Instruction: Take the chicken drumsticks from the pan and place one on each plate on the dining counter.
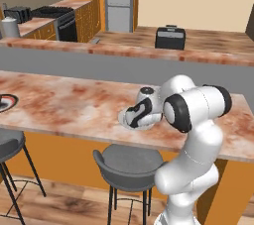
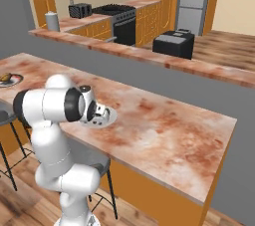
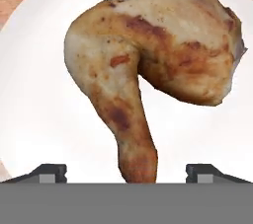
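A golden-brown chicken drumstick (image 3: 148,65) lies on the plain pale plate (image 3: 34,119), its thin bone end pointing toward me. My gripper (image 3: 127,171) hovers just over it, open. Both fingertips (image 3: 49,171) stand wide of the bone and do not touch it. From the base views, the gripper (image 1: 135,116) points down at this plate (image 1: 122,118) on the dining counter (image 1: 74,102). Far to the left, a dark-rimmed plate (image 2: 11,79) holds another drumstick (image 2: 4,76). The pan is out of view.
Grey bar stools (image 1: 129,167) stand below the counter's near edge, one right beside my arm. A black box (image 2: 173,44) sits on the back counter. The stove (image 2: 113,10) and a paper towel roll (image 2: 52,21) are at the far wall.
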